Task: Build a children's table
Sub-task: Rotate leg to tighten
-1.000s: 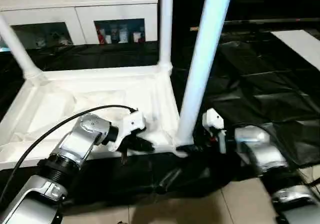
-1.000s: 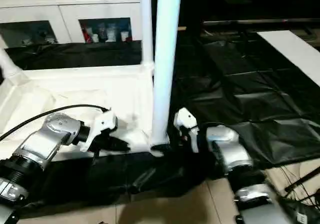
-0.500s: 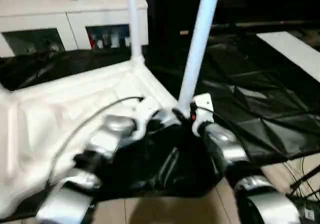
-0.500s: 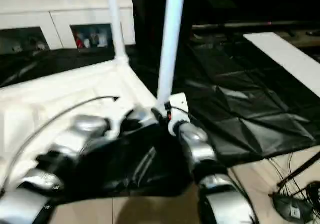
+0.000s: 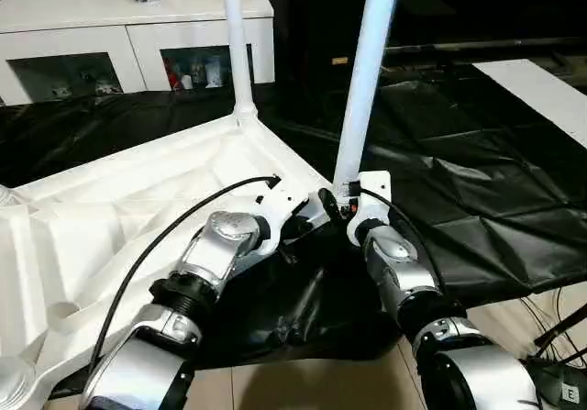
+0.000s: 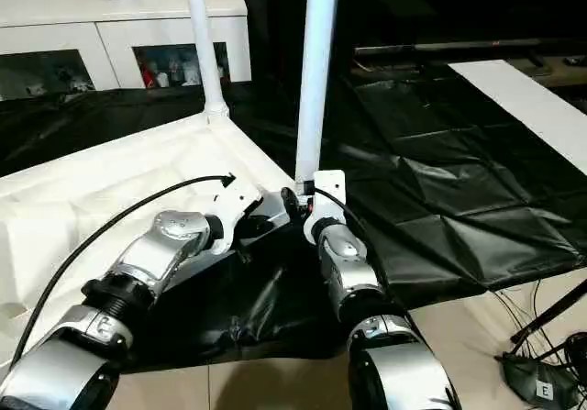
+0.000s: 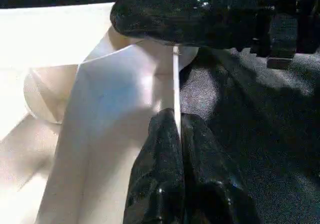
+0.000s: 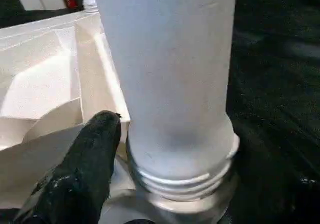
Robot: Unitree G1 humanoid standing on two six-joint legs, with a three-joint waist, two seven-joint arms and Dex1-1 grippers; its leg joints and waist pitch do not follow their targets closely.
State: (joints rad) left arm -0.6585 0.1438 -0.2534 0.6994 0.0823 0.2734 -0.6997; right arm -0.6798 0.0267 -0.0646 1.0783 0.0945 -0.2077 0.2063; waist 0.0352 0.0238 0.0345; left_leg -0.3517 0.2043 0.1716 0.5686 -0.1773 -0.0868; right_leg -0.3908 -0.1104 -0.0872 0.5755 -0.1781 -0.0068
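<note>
A white cabinet (image 5: 138, 34) stands behind your black-draped worktop (image 5: 477, 190). On the worktop the white tabletop (image 5: 119, 217) lies underside up, with at least three legs upright in its corner sockets. You are seating the near leg (image 5: 367, 71); its threads still show above the socket. Your right gripper (image 8: 150, 149) has fingers spread around the leg's base. Your left gripper (image 7: 179, 149) has fingers pressed together at the tabletop's edge. Next, close on the leg and twist it home.

Bright indoor light; wrist views soft, shadowed.
</note>
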